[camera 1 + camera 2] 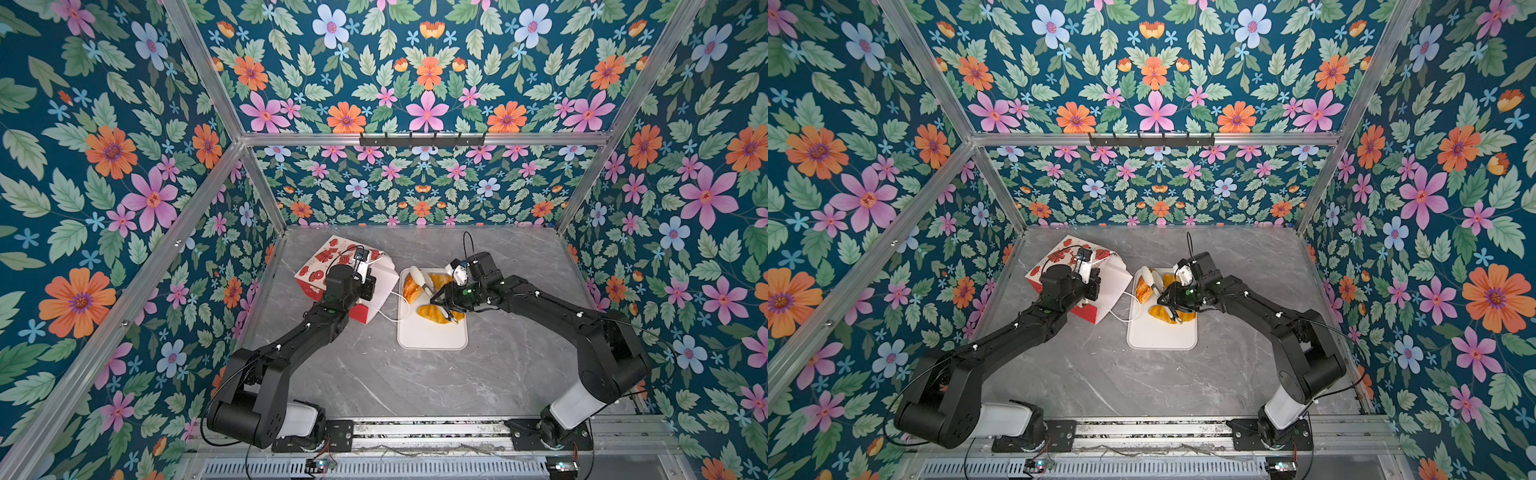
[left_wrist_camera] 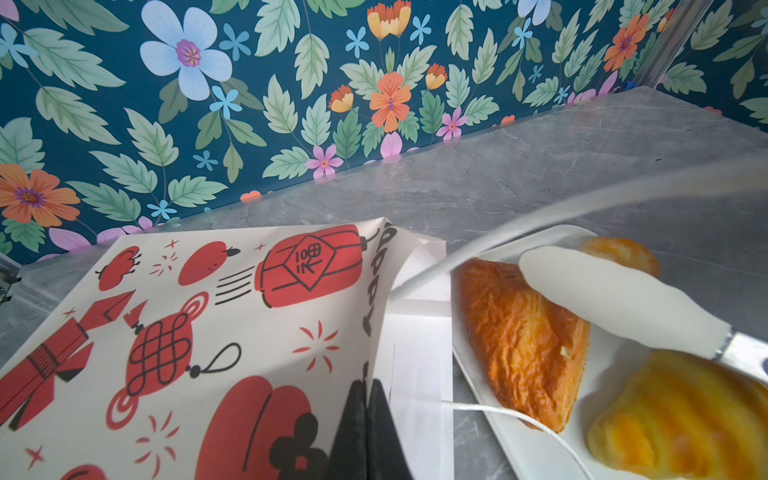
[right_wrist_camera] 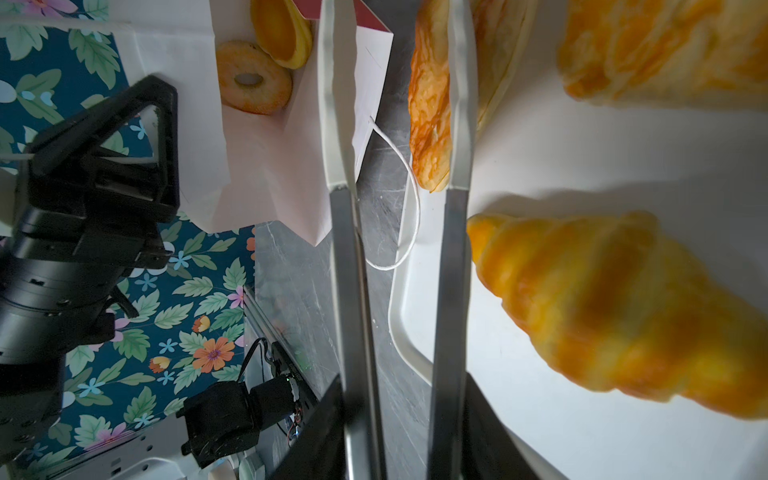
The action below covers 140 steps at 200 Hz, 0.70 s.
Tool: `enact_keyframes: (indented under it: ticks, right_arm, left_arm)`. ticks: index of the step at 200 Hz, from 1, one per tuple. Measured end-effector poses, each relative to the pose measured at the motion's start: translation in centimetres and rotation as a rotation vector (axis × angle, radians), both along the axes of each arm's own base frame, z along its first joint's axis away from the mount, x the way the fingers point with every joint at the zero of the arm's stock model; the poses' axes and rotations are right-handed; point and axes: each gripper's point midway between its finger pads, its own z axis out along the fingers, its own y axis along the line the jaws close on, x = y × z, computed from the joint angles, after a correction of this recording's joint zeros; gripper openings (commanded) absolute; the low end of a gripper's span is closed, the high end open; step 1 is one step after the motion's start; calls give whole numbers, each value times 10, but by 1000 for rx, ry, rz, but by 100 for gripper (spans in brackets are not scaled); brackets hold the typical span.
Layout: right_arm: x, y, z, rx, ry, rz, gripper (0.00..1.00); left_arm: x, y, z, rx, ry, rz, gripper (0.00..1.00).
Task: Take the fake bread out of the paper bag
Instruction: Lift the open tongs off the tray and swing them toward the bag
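A grey marbled tabletop (image 1: 374, 374) sits inside walls of teal floral wallpaper (image 1: 428, 75). A flat white rectangular tray (image 1: 432, 338) lies near its middle. Just beside the tray, the red-and-white printed paper bag (image 1: 322, 262) lies on its side with its mouth facing the tray. A thin white cord handle (image 3: 413, 195) loops from the bag's mouth over the tray's edge.

The left gripper (image 2: 365, 424) has its black fingers pressed together on the bag's upper wall. The right gripper (image 1: 445, 307) clamps a pair of metal tongs with white silicone tips (image 3: 451, 270). The tong arms stand apart, gripping nothing. One tip reaches over the browner flaky puff (image 2: 523, 332), the other over the gap between bag and tray.

Three glossy golden-orange pastries lie on the tray: the puff, a curved ridged croissant (image 3: 623, 307) and a ridged golden roll (image 3: 665, 45). Inside the bag, on the white lining (image 3: 257, 166), lie a ring doughnut (image 3: 255, 83) and an orange bun (image 3: 282, 33) touching it
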Motion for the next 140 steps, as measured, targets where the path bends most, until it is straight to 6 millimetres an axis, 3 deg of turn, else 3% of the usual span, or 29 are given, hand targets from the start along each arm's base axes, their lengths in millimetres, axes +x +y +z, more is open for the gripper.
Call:
enact_keyframes:
  ticks: [44,83,114,140]
  right_arm:
    - [-8,-4,-13,-17,33,-1,40]
    - [-15,-10,-11,-27,23,-6,40]
    - [-16,-11,3,-15,-11,-8,40]
    - [-11,-12,27,2,-78,-14,39]
  left_arm:
    - [0,0,1,-1,-2,0,0]
    - [0,0,1,-1,-2,0,0]
    - [0,0,1,-1,-2,0,0]
    - [0,0,2,-2,-5,0,0]
